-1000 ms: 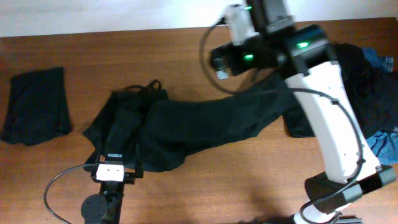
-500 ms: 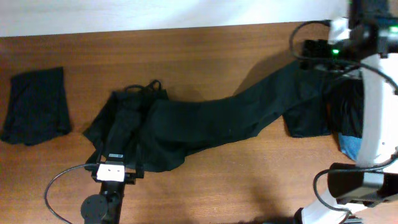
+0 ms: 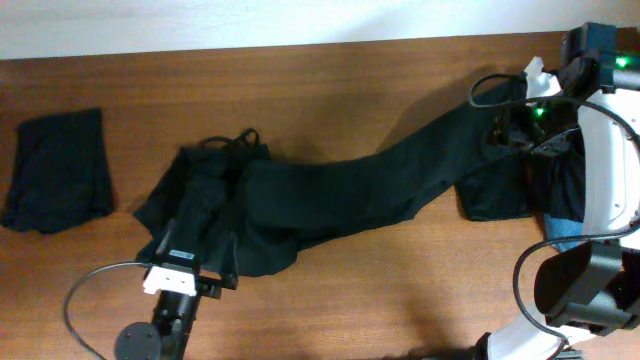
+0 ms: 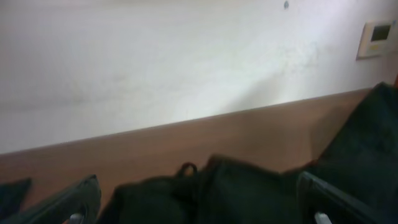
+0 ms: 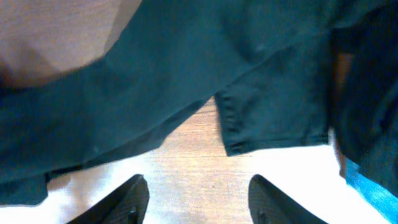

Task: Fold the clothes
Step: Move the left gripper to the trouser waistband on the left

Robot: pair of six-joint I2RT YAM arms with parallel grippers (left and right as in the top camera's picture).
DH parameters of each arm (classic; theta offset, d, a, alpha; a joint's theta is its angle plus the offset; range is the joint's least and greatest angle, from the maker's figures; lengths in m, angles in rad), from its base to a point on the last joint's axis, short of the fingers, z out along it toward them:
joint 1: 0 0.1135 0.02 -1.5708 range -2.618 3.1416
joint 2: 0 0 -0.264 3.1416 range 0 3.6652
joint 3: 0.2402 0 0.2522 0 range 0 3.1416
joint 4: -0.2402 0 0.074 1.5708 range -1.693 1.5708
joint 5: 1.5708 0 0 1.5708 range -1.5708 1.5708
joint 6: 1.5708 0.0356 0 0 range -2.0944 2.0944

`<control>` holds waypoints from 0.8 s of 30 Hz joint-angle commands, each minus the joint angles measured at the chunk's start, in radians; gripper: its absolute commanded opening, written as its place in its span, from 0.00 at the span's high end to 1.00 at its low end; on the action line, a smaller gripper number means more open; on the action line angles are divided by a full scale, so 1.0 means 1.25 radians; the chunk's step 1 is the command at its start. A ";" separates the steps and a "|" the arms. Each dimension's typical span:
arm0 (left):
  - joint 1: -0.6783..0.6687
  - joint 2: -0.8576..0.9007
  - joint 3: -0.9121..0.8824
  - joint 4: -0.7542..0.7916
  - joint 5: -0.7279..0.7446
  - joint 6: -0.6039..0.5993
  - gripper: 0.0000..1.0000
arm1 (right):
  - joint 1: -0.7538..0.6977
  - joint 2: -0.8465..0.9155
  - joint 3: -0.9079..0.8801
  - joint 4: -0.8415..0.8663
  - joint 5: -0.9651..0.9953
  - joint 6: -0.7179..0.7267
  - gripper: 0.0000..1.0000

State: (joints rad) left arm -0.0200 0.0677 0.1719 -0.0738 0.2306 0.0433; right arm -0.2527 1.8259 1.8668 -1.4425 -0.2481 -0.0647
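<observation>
Right pincer stands part-open and empty; hem lies just ahead, so shutting here probably misses the trousers.

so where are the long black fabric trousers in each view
overhead: long black fabric trousers run diagonally, lower left to upper right
left wrist: trousers along the bottom and right edge
right wrist: trousers fill the top half
shared landmark: brown wooden table

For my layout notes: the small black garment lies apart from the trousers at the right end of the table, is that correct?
Not quite: the overhead view shows the small black garment at the left end of the table, not the right. It does lie apart from the trousers.
</observation>
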 commanded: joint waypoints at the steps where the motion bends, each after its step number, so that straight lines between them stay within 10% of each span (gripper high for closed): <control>1: 0.003 0.075 0.146 -0.075 -0.040 -0.017 0.00 | -0.001 0.000 -0.022 0.012 -0.053 -0.029 0.41; 15: 0.003 0.973 1.101 -0.963 -0.077 0.036 0.00 | 0.088 0.000 -0.023 0.016 -0.050 -0.026 0.39; 24: 0.003 1.274 1.224 -1.065 -0.155 0.096 0.02 | 0.092 0.000 -0.023 -0.028 -0.023 -0.026 0.38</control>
State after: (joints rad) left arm -0.0200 1.5940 1.6871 -1.3983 0.0902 0.1234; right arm -0.1375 1.8259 1.8359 -1.4708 -0.2955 -0.0864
